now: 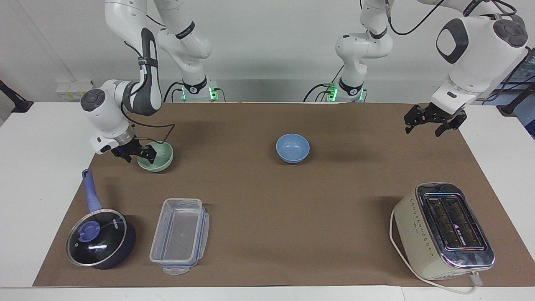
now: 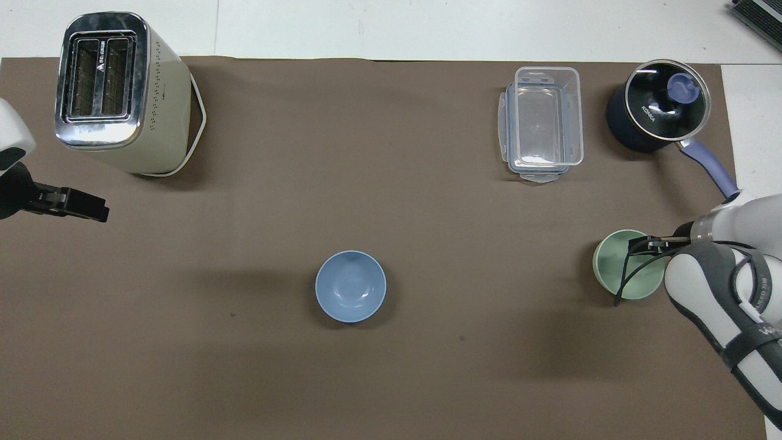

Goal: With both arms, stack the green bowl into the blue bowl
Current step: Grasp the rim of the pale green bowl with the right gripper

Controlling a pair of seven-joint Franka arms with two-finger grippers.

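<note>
The green bowl (image 1: 161, 157) stands on the brown mat toward the right arm's end of the table; it also shows in the overhead view (image 2: 611, 269). My right gripper (image 1: 138, 154) is low at its rim on the side toward the table's end, open, with one finger over the inside and one outside. In the overhead view my right gripper (image 2: 641, 244) covers that rim. The blue bowl (image 1: 292, 148) stands empty mid-table, also seen from overhead (image 2: 350, 286). My left gripper (image 1: 430, 123) is open and empty, raised over the mat's edge at the left arm's end (image 2: 91, 211).
A cream toaster (image 1: 443, 230) stands farther from the robots at the left arm's end. A clear plastic container (image 1: 179, 236) and a dark blue lidded saucepan (image 1: 100, 238) stand farther from the robots than the green bowl.
</note>
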